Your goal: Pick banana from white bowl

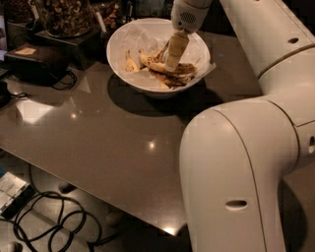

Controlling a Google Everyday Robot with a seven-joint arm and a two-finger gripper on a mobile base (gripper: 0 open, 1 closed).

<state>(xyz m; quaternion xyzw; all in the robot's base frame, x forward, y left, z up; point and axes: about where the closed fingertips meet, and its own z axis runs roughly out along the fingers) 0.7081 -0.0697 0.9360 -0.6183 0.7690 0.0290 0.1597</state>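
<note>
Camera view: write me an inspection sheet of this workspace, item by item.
Surface: dark glossy table, with light glints.
Job's things: speckled banana lies in the paper-lined white bowl, not lifted.
Clutter: short pale banana stub and dark peel pieces share the bowl; snack jars and a black case stand at the table's far left.
Grippers: gripper reaches down into the bowl, its tip at the banana.
Cables: black cable loops on the floor; a thin cord by the case.
Surroundings: white robot arm fills the right foreground.
</note>
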